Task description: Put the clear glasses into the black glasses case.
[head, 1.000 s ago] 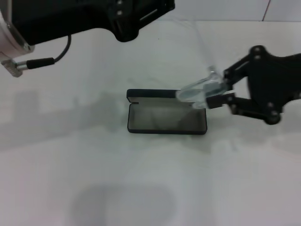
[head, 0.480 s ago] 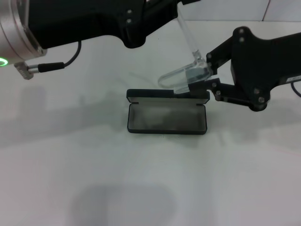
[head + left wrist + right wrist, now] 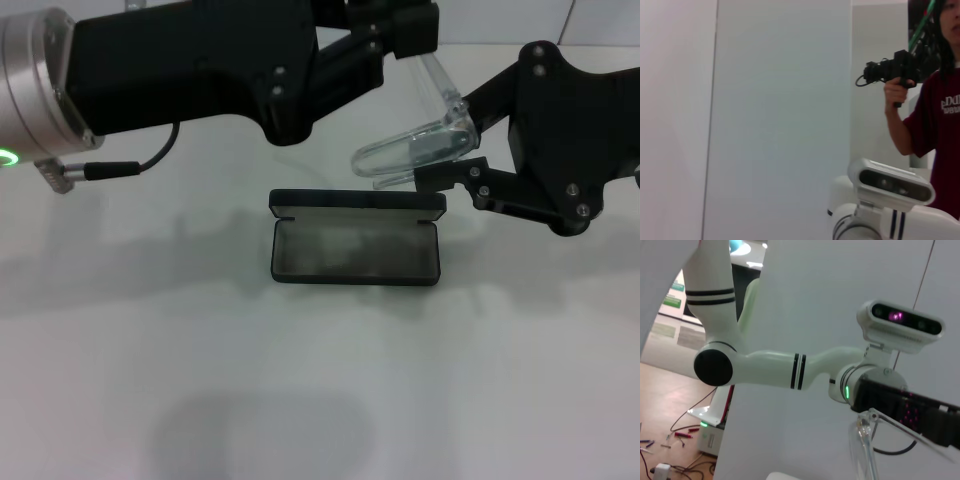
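Seen from the head camera: white worktop (image 3: 320, 400), bare but for the black glasses case (image 3: 357, 251) lying open near the centre. Long axis of the case ran from 9 to 3 o'clock, lid (image 3: 357, 203) hinged back on the far side toward 12 o'clock, grey-lined tray facing up with nothing in it.

Held in the air beyond the case, at about 1 o'clock from it, were the clear glasses (image 3: 415, 152). Front of the glasses ran roughly 9 to 3 o'clock, slightly tilted, with one arm of the frame rising toward 12 o'clock. Not touching the case; clear of the lid's far edge.

Clamped on the right end of the glasses was the right hand (image 3: 462, 150), its black linkage reaching in from 3 o'clock. Reaching across from 9 o'clock at the top of the view was the left hand (image 3: 400, 25), closed on the upper end of the raised arm of the glasses. Both black forearms crowded the space above the case's far side.

Seen from the right wrist camera: the glasses (image 3: 865, 450) close up, with the robot's left wrist camera (image 3: 900, 322) and a white arm behind. Seen from the left wrist camera: a pale wall and a person (image 3: 935, 95) in a dark red shirt holding a black device.
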`<state>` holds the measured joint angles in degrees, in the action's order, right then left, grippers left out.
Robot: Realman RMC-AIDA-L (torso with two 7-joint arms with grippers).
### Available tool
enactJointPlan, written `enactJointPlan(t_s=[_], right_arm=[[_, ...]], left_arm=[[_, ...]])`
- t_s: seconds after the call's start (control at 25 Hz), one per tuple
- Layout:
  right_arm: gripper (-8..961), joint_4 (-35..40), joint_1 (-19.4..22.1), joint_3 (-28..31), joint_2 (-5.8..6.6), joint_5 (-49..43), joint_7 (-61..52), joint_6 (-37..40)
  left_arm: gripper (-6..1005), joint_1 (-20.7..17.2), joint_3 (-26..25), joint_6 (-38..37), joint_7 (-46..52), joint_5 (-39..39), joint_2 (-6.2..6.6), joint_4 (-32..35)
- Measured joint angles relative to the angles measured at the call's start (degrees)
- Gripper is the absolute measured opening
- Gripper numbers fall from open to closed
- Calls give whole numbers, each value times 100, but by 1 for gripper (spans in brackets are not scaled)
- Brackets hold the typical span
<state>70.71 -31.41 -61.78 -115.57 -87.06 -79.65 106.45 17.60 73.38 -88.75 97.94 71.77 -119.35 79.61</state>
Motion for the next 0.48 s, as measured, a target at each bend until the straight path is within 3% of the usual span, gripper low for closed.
enactJointPlan(t_s=[0.48], right_arm=[[108, 4, 67, -12, -7, 40, 3, 19]], left_arm=[[118, 146, 0, -534, 182, 4, 17, -189]])
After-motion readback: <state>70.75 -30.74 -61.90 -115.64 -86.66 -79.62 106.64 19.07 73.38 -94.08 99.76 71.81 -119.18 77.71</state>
